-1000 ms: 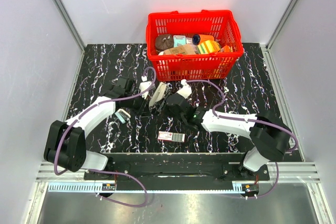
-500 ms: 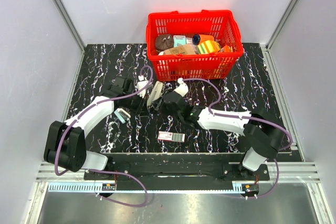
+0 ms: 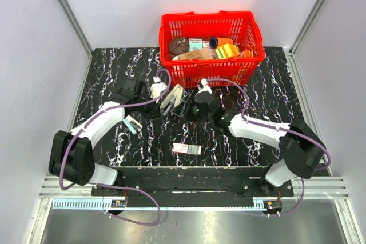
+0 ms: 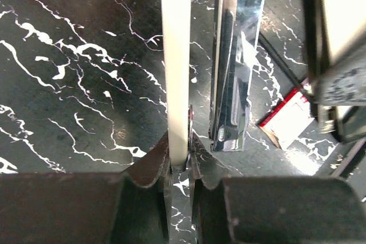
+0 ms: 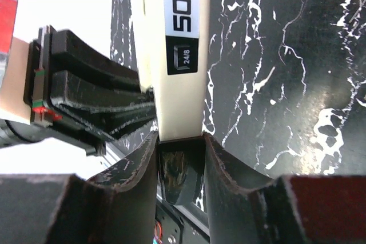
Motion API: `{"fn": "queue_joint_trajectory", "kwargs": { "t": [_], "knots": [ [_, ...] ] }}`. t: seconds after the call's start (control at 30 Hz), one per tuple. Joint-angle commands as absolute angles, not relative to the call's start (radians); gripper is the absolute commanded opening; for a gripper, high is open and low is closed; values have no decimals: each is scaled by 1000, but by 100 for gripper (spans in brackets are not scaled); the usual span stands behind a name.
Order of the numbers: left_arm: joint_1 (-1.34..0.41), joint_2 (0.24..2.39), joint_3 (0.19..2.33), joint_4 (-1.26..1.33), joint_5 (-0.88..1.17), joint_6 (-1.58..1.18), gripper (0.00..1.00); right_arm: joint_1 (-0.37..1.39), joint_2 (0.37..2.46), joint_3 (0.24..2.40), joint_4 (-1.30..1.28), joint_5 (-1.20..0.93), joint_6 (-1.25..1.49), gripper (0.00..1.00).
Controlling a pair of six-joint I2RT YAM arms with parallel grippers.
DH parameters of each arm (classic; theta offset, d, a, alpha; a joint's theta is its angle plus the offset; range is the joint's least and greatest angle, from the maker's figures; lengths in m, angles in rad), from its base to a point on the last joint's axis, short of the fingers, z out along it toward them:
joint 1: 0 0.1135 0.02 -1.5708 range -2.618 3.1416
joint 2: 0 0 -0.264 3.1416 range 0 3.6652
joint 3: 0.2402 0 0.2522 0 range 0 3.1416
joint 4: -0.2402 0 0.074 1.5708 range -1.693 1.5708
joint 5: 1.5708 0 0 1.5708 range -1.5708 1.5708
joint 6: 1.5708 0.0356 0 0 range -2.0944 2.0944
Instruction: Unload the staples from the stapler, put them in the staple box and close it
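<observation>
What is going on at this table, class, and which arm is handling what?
Two robot arms hold a slim cream and black desk stapler between them. The left gripper is shut on a thin cream edge of it. The right gripper clamps its labelled cream body. The stapler is swung open, its silvery metal rail exposed. A small red-and-white flat box lies on the black marbled table. A red plastic basket stands behind.
</observation>
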State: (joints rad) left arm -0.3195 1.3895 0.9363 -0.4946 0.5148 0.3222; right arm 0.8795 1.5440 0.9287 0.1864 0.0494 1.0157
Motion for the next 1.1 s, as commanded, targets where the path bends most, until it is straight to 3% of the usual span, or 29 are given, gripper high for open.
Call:
{"fn": "queue_joint_trajectory", "kwargs": {
  "t": [0.0,0.53,1.07],
  "knots": [
    [-311,1397,950,-344,420,379,0,867,1462,930,105,-104,914,17],
    [-314,1388,966,-344,437,359,0,842,1391,868,97,-136,913,17],
    [-319,1454,919,-204,161,583,0,787,1361,894,-189,-127,652,15]
  ]
}}
